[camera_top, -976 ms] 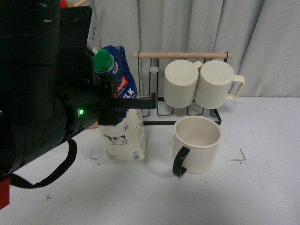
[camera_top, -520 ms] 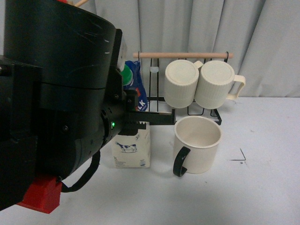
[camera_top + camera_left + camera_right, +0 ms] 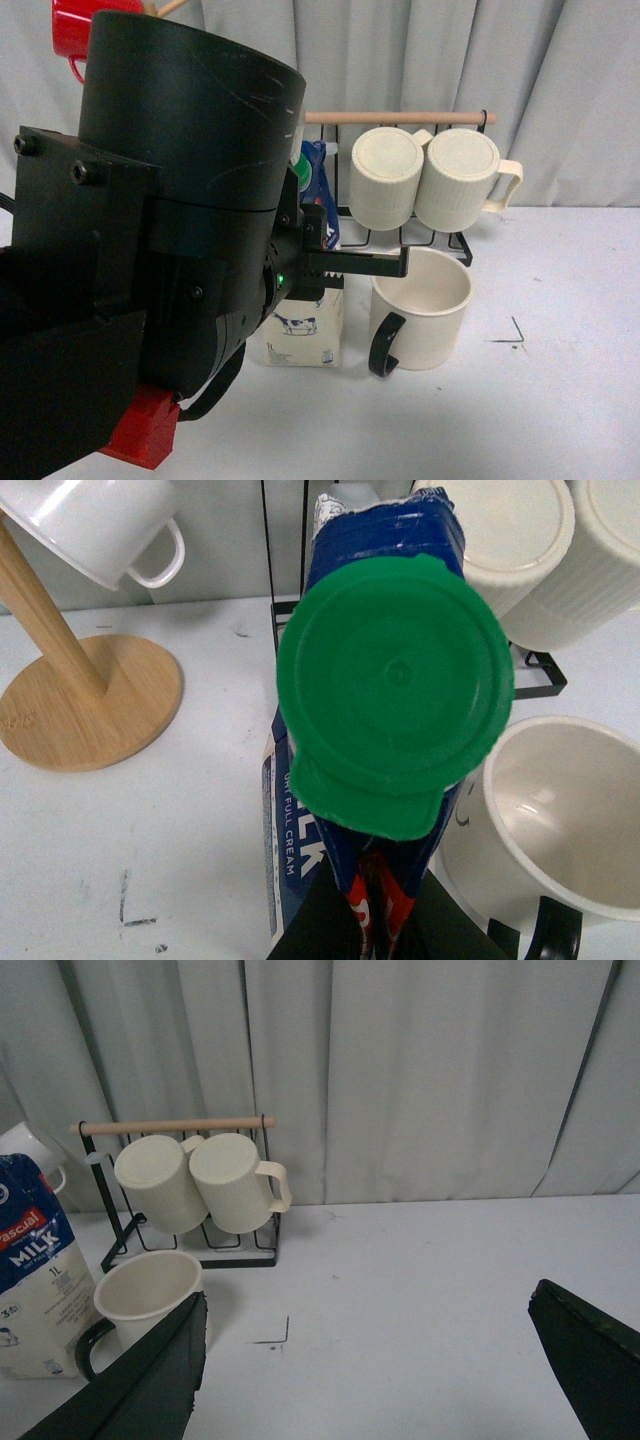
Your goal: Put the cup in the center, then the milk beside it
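Note:
The cup [image 3: 422, 312], a wide cream mug with a black handle, stands on the white table in front of the rack. The milk [image 3: 305, 335] stands upright just left of it, close to touching; most of its blue upper part is hidden behind my left arm. My left gripper [image 3: 340, 265] is shut on the carton's upper part. In the left wrist view the green cap [image 3: 395, 685] fills the middle, the gripper [image 3: 365, 930] pinches the carton below it, and the cup [image 3: 560, 810] is alongside. My right gripper [image 3: 370, 1360] is open and empty, away from the cup [image 3: 145, 1285] and the milk [image 3: 35, 1280].
A black wire rack [image 3: 400, 250] behind the cup holds two ribbed cream mugs [image 3: 385, 178] [image 3: 460, 180] under a wooden rod. A wooden mug tree [image 3: 90, 700] with a white mug [image 3: 90, 525] stands left of the carton. A red mug [image 3: 75, 30] shows top left. A corner mark [image 3: 515, 335] lies right of the cup.
My left arm has moved right with the milk in its grip. The carton went from well left of the cup to right beside it. The cup has not moved.

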